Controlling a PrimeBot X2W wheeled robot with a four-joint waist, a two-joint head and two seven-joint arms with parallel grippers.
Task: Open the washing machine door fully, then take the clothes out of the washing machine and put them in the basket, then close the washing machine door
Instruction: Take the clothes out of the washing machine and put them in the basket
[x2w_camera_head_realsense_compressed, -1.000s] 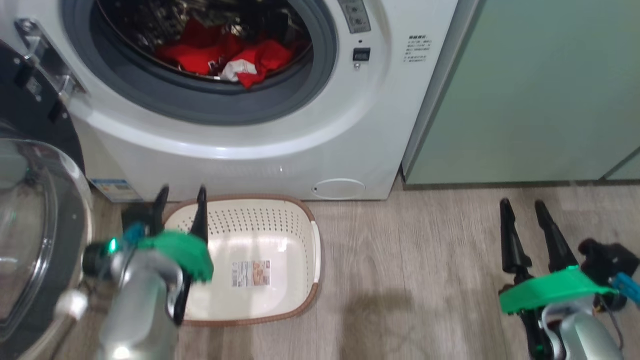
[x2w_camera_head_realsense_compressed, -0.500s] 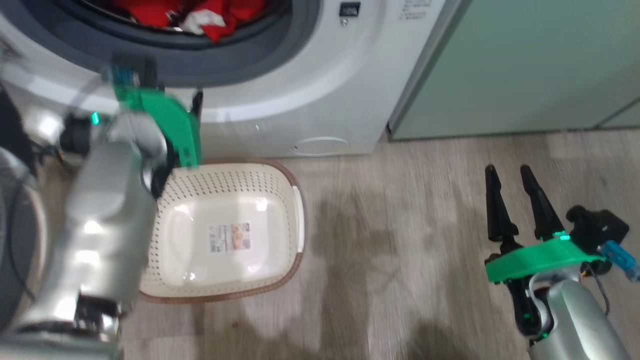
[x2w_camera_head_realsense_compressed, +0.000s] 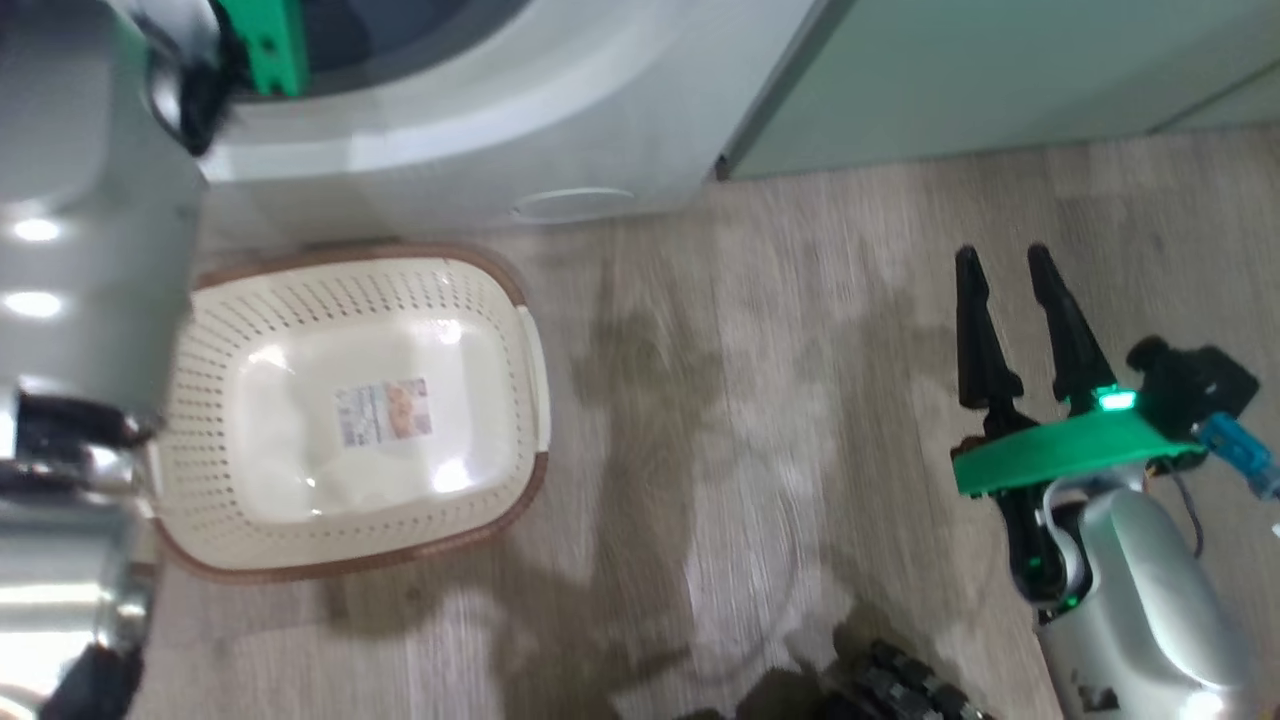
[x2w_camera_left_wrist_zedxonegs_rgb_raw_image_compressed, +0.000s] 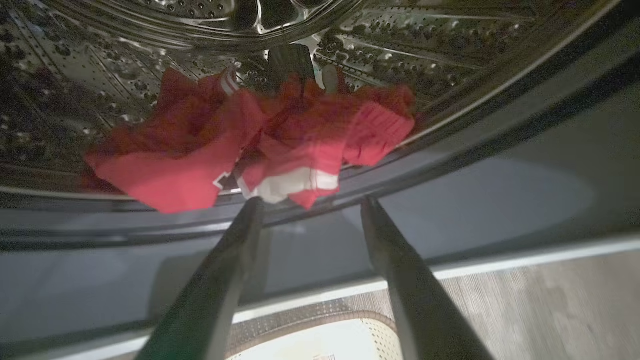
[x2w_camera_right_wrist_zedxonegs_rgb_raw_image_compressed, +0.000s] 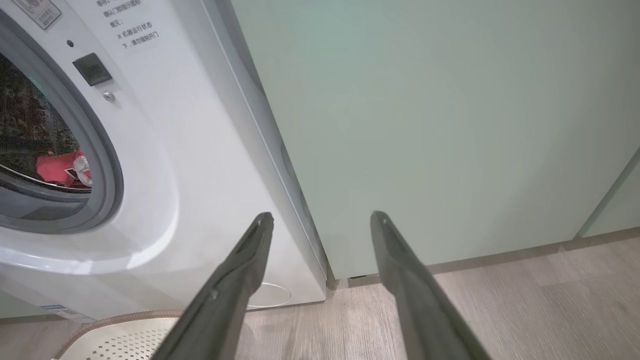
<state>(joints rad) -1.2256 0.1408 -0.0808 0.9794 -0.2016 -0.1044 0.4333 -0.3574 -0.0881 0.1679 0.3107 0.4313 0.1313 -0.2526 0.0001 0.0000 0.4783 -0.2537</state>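
Observation:
Bright red clothes (x2w_camera_left_wrist_zedxonegs_rgb_raw_image_compressed: 260, 140) with white trim lie at the front of the steel drum, just behind the grey gasket (x2w_camera_left_wrist_zedxonegs_rgb_raw_image_compressed: 450, 200). My left gripper (x2w_camera_left_wrist_zedxonegs_rgb_raw_image_compressed: 310, 205) stands open at the gasket's lip, its fingertips just short of the clothes, nothing between them. The white washing machine (x2w_camera_head_realsense_compressed: 480, 130) fills the top of the head view, my left forearm (x2w_camera_head_realsense_compressed: 90, 230) reaching up into its opening. The cream basket (x2w_camera_head_realsense_compressed: 220, 530) sits on the floor in front of the machine, nothing in it. My right gripper (x2w_camera_head_realsense_compressed: 1000, 255) hangs open over the floor at the right. The door is out of view.
Pale green cabinets (x2w_camera_head_realsense_compressed: 1000, 70) stand right of the machine. Grey wood-look floor (x2w_camera_head_realsense_compressed: 750, 400) lies between the basket and my right arm. A dark ribbed part (x2w_camera_head_realsense_compressed: 900, 690) of my base shows at the bottom edge.
The head camera has tilted down, so the machine and basket have shifted in the picture. My left arm moved forward from over the basket's left side into the machine's opening. The right gripper stays open.

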